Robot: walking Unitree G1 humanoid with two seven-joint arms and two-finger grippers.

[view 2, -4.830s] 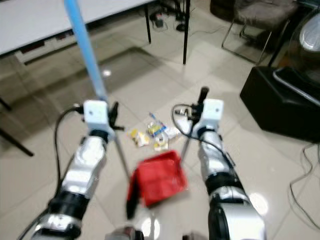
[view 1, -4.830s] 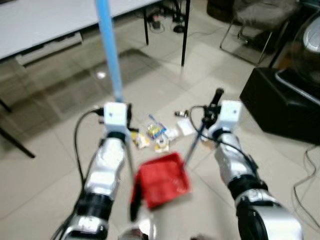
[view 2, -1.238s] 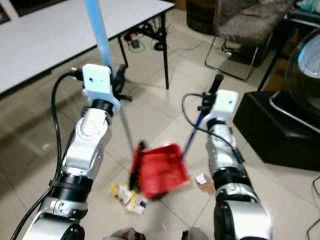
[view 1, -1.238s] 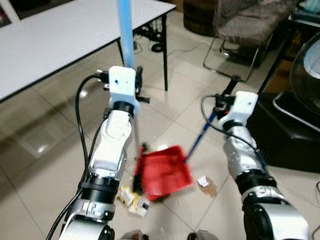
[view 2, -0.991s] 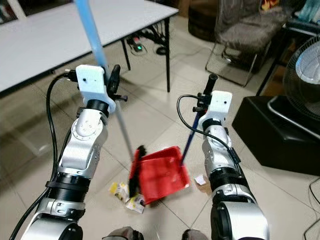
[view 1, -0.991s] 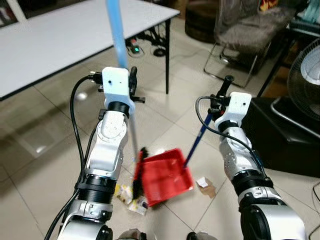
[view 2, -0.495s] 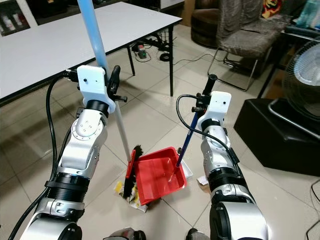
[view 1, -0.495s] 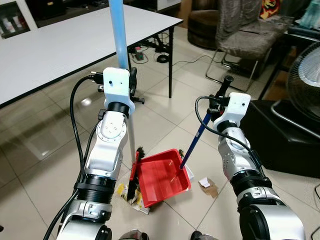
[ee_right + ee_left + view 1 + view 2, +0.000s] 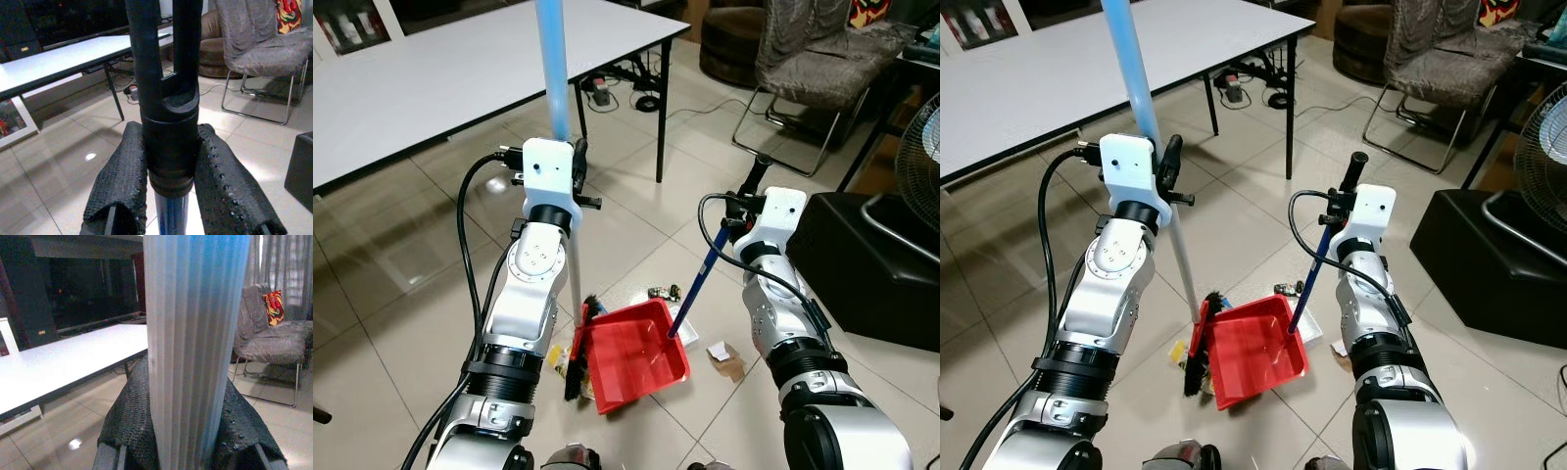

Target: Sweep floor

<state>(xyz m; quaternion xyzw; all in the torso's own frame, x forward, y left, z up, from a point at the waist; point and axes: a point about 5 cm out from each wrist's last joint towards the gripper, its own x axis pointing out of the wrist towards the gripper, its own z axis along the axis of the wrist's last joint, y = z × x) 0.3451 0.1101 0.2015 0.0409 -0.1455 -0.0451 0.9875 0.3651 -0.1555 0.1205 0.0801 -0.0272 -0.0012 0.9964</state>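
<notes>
The broom (image 9: 1197,357) stands on the floor (image 9: 1028,294) beside the red dustpan (image 9: 1255,352), litter (image 9: 722,358) nearby. Left end effector (image 9: 1167,166) pinches the broom's blue pole; right end effector (image 9: 1351,181) pinches the dustpan's handle, well above both.

Both arms raised forward, left claw (image 9: 570,174) clamped, right claw (image 9: 1351,176) clamped

A glossy beige tiled floor (image 9: 401,294) is seen. A long white table (image 9: 440,78) is set on black legs; a grey chair (image 9: 822,69) is placed near a black cabinet (image 9: 891,264).
</notes>
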